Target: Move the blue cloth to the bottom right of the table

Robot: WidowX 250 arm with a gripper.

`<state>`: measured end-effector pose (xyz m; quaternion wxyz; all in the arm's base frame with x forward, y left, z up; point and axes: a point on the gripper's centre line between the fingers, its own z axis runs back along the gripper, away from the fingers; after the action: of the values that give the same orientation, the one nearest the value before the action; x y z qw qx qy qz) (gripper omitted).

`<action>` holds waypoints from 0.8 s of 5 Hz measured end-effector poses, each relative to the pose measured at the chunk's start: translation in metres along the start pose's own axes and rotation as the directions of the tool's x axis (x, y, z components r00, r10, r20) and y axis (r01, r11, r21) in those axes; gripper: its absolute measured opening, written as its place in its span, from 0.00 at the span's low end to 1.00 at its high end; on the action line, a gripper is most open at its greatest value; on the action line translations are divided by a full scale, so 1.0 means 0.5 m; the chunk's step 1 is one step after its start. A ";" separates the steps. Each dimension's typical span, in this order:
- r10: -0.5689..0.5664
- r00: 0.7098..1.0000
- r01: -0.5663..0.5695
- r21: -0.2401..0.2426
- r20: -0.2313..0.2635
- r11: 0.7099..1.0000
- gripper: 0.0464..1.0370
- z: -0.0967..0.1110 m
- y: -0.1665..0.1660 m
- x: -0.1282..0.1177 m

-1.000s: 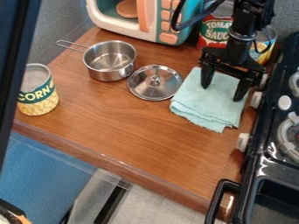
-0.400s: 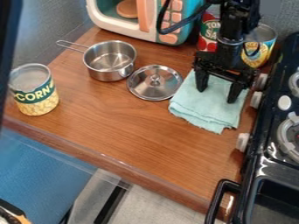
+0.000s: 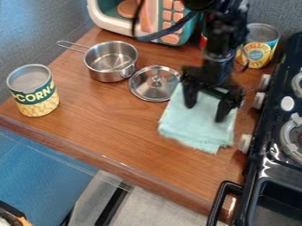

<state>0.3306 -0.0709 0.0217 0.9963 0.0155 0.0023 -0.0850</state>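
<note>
Cloth, pale blue and napped like a small towel (image 3: 191,128), lies on the right-hand part of the wooden table (image 3: 112,123), below the black gripper (image 3: 205,112). It is between the steel lid (image 3: 141,90) and the toy stove (image 3: 268,161), its lower edge rough and uneven, still short of the table's bottom right corner. The gripper hangs down over it from the arm (image 3: 219,33), which comes in from the top edge. Its two fingers are spread well apart, both tips down at the cloth, one toward the upper left and the other lower and to the right; whether the tips press into the fabric cannot be told.

The lid lies flat with its round knob up, just beside the cloth's upper left side. Near it, farther up and left, a steel saucepan (image 3: 109,73) stands upright and uncovered (its thin wire handle points off to the left). A corn can (image 3: 35,95) stands upright toward the table's left end, well apart from the cloth.

At the back is a toy microwave (image 3: 109,24), white and teal with peach buttons. Behind the arm, to the right, stands a can with a yellow and blue label (image 3: 259,48). The stove runs along the right side, white knobs (image 3: 247,142) facing the table, and a black handle (image 3: 219,201) juts out near its lower end.
</note>
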 end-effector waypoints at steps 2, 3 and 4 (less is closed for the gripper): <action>-0.087 0.996 0.088 0.013 -0.029 0.996 0.96 -0.001 0.010 -0.108; -0.140 0.990 0.141 0.014 -0.025 0.990 0.96 0.000 0.012 -0.131; -0.164 0.986 0.164 -0.016 -0.005 0.986 0.96 0.006 0.008 -0.120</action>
<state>0.2719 -0.0568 0.0250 0.9859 0.0080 0.0073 -0.1668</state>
